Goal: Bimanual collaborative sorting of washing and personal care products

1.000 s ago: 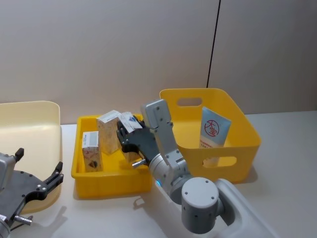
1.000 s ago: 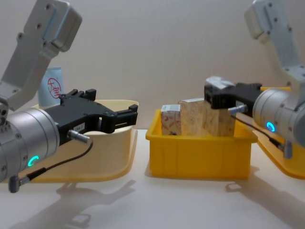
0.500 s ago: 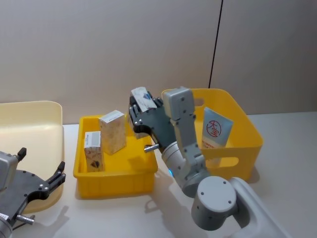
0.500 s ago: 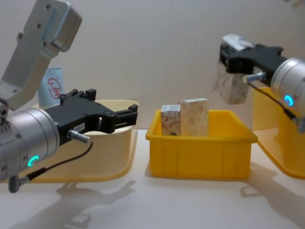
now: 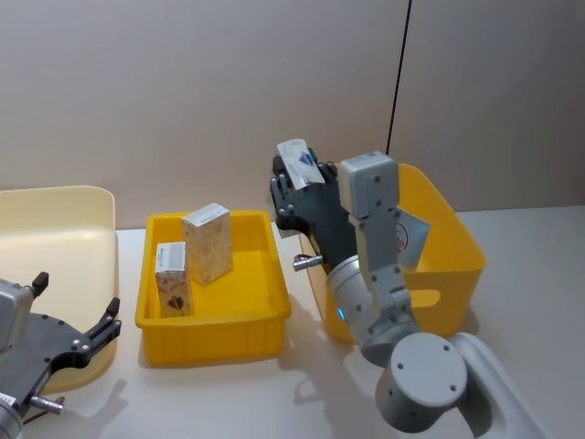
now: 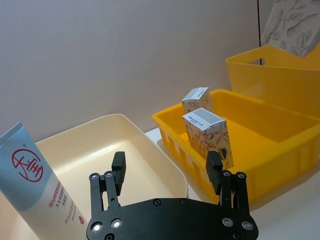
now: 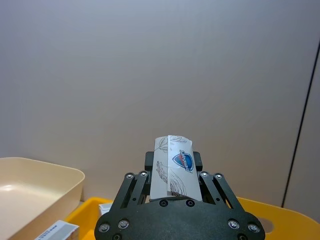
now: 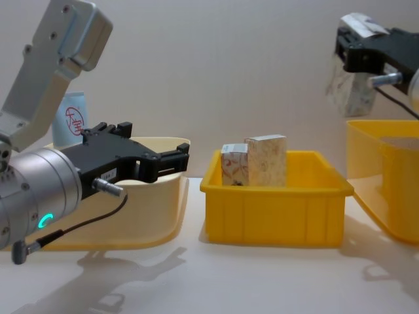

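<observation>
At the far left of the head view sits a cream tub (image 5: 55,210), its rim cut by the frame edge; the left gripper (image 5: 78,343) hangs at the lower left corner just in front of it, black fingers spread apart and holding nothing; the left wrist view confirms the gap between the fingers (image 6: 118,167) and shows a pale-blue squeeze tube (image 6: 37,182) with a red circled character leaning inside the cream tub at the lower left of that frame; the chest view shows the tube's top behind the left arm at centre left. In the middle of the head view a shallow yellow tray (image 5: 212,322) rests on the white table (image 5: 512,233); two small cartons stand upright in its left half, the shorter carton (image 5: 170,280) nearer the front wall and the taller carton (image 5: 208,243) just behind and touching or nearly touching it. Right of centre, the right gripper (image 5: 294,187) is raised above the left rim of a deep yellow bin (image 5: 452,242), clamped on a third carton (image 5: 299,165) held clear of both containers; the right wrist view shows that carton pinched between the fingers; a second squeeze tube (image 5: 407,238) leans inside the deep bin, partly hidden by the right arm.
</observation>
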You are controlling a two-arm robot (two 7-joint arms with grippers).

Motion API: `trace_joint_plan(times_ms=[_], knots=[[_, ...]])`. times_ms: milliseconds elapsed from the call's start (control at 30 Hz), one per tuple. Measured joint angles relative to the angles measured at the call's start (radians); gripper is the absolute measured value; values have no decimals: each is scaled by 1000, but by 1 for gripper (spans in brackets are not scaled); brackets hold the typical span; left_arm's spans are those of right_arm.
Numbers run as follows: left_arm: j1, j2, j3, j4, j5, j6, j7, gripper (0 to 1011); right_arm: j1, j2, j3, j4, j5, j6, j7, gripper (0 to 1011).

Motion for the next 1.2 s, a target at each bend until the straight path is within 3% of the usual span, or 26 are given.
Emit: trace_joint_plan(times_ms=[667, 1200], knots=[[0, 0, 0, 0, 0, 0, 0, 1000, -104, 6, 47, -126, -87, 72, -89, 392], [0, 0, 0, 0, 0, 0, 0, 1000, -134, 1, 72, -148, -126, 101, -119, 392]])
